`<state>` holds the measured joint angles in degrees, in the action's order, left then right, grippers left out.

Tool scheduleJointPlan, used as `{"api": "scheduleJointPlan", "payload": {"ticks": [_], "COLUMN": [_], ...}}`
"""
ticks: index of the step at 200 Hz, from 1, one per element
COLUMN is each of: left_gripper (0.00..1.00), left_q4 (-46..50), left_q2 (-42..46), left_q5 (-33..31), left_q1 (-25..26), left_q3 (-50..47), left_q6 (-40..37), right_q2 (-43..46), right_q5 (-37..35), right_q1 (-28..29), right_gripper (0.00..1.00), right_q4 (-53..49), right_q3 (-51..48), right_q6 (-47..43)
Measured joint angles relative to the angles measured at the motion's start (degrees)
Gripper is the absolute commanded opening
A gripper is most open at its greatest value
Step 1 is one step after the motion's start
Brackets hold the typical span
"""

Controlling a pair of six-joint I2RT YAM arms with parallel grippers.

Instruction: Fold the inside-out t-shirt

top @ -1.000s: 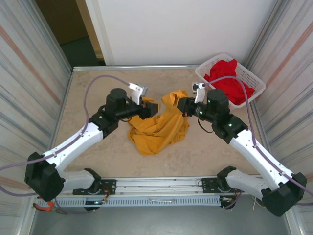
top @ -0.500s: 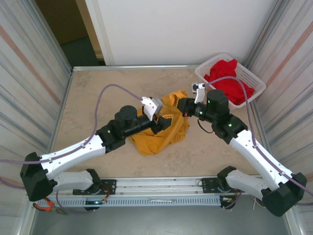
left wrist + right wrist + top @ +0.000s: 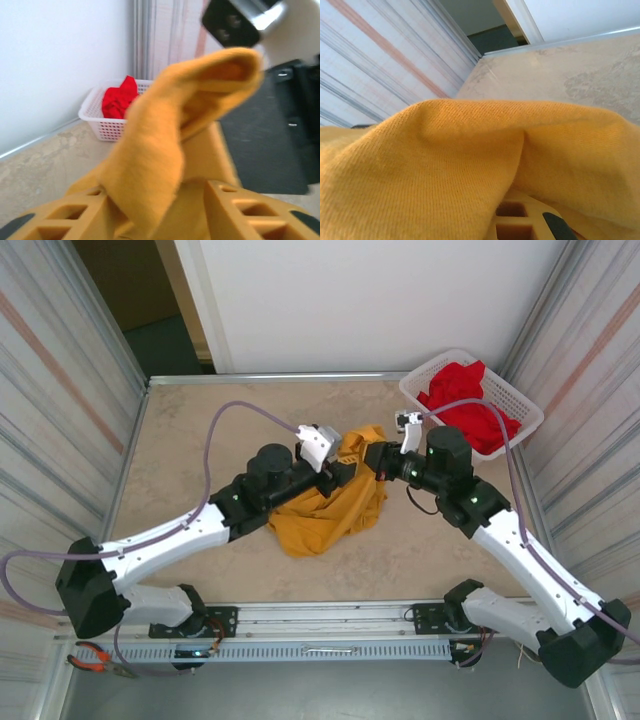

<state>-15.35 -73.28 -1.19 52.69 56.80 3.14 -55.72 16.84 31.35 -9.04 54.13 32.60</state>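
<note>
The inside-out t-shirt (image 3: 325, 515) lies bunched in a mustard-yellow heap at the table's middle, its upper right part lifted. My right gripper (image 3: 375, 455) is shut on that raised part; in the right wrist view the cloth (image 3: 445, 165) drapes over my tan finger (image 3: 520, 220). My left gripper (image 3: 345, 472) reaches into the heap from the left, close beside the right one. In the left wrist view its tan fingers (image 3: 65, 215) stand apart, with a raised fold of the shirt (image 3: 150, 150) hanging between them. No print shows.
A white basket (image 3: 520, 405) holding a red garment (image 3: 465, 390) sits at the back right corner, also ahead in the left wrist view (image 3: 107, 127). Striped curtains close in both sides. Bare beige table (image 3: 190, 440) lies left of the shirt.
My left arm swung from the shirt's left edge rightward and up into the heap, and its fingers narrowed. The right arm held still with the cloth.
</note>
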Motion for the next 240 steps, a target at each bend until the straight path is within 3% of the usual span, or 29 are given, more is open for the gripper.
{"api": "scheduleJointPlan", "payload": {"ticks": [34, 71, 91, 105, 142, 172, 212, 240], "left_gripper": [0.00, 0.00, 0.00, 0.00, 0.00, 0.00, 0.00, 0.00], "left_q4": [0.2, 2.5, 5.1, 7.0, 8.1, 8.3, 8.3, 8.2], "left_q2": [-1.4, -1.6, -1.4, -1.4, -1.4, -1.6, -2.0, -2.5], "left_q5": [1.3, 7.4, 14.0, 20.4, 36.3, 42.6, 45.9, 47.0], "left_q1": [-4.6, -8.8, -11.1, -13.9, -20.9, -21.6, -21.6, -21.6], "left_q3": [1.5, 4.8, 7.1, 8.7, 11.1, 12.5, 13.5, 13.9], "left_q6": [1.5, 2.7, 4.9, 8.1, 20.4, 30.5, 39.4, 42.1], "right_q2": [1.3, 1.5, 0.5, -1.8, -12.3, -10.5, -0.2, -0.3], "right_q5": [0.8, 1.0, 1.0, 0.8, -1.1, -3.3, -9.1, -12.8], "right_q1": [0.0, -0.4, -2.1, -4.2, -8.9, -8.2, -0.2, 7.0], "right_gripper": [0.00, 0.00, 0.48, 0.60, 0.63, 0.62, 0.65, 0.69], "right_q4": [0.1, 0.1, 0.7, 1.6, -1.8, -6.3, -11.4, -12.0], "right_q3": [-0.4, -2.2, -2.4, -2.3, 2.6, 3.4, 5.9, 12.5], "right_q6": [0.2, 0.4, 0.8, 1.3, 1.4, 1.4, 1.2, -0.6]}}
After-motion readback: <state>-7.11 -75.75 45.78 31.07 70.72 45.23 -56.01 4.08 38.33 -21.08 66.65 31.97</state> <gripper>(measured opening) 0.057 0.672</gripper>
